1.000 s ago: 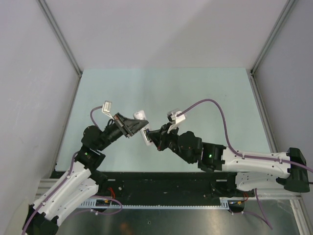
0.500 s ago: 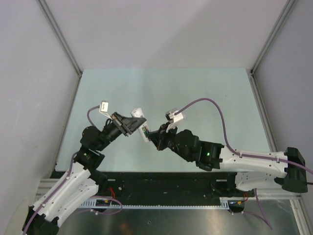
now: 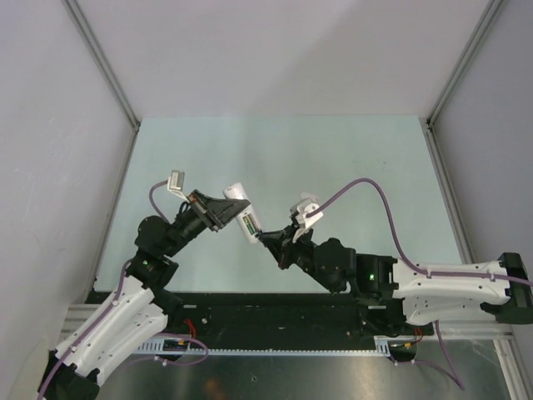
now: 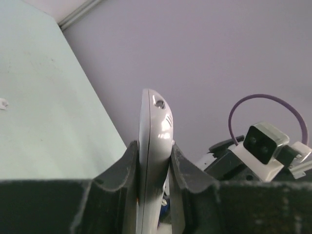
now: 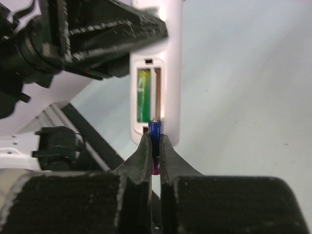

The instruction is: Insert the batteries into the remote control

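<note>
Over the pale green bench (image 3: 375, 158), holds the remote control (image 4: 156, 112) up in the left pincer (image 4: 153, 145), clamped tight across its sides, open back compartment turned toward the right arm. Pinches the purple battery (image 5: 155, 127) in the narrowly closed right pincer (image 5: 155, 139), tip at the empty slot's near end. Shows the green battery (image 5: 143, 95) seated in the neighbouring slot.

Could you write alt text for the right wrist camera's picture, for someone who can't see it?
The right pincer grips a purple battery, its tip at the lower edge of the open back compartment of the white remote control. A green battery already sits in the left slot; the slot beside it is empty.
</note>
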{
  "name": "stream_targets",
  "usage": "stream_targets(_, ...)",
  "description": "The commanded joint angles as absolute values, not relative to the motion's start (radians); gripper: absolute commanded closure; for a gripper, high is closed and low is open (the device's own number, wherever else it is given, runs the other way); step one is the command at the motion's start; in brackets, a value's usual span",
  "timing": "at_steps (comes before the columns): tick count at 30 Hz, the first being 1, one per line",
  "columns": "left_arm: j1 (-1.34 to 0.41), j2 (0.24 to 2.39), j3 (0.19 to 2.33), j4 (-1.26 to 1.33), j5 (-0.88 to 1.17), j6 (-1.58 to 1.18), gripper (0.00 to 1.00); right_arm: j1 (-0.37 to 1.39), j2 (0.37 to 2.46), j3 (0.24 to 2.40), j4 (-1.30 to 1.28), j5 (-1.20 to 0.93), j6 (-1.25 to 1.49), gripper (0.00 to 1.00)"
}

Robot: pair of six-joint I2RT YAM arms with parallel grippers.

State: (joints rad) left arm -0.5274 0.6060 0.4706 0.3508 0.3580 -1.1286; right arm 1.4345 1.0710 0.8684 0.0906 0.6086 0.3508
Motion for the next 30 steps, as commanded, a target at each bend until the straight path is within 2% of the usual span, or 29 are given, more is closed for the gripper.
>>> stream_targets(1,-0.532,0.607,0.543,0.569,0.402,-1.304,1.00,1.448,1.068,0.827,-0.009,0.748,0.180,1.00)
stream_targets(14,-0.529,0.626,0.532,0.487,0.408,-1.225,1.00,1.485,1.037,0.779,0.314,0.810,0.023,1.00)
stream_targets(16,-0.528,0.601,0.548,0.413,0.373,-1.172,1.00,1.448,1.028,0.816,0.195,0.789,0.086,1.00)
stream_targets(20,-0.525,0.539,0.551,0.258,0.311,-1.074,1.00,1.168,1.052,0.845,-0.171,0.534,0.314,1.00)
stream_targets(21,-0.523,0.526,0.542,0.247,0.304,-1.066,1.00,1.117,1.069,0.842,-0.199,0.412,0.349,1.00)
stream_targets(24,-0.523,0.489,0.529,0.212,0.287,-1.042,1.00,1.022,1.181,0.842,-0.274,0.277,0.379,1.00)
stream_targets(30,-0.523,0.440,0.515,0.152,0.273,-1.009,1.00,0.985,1.402,0.841,-0.261,0.221,0.420,1.00)
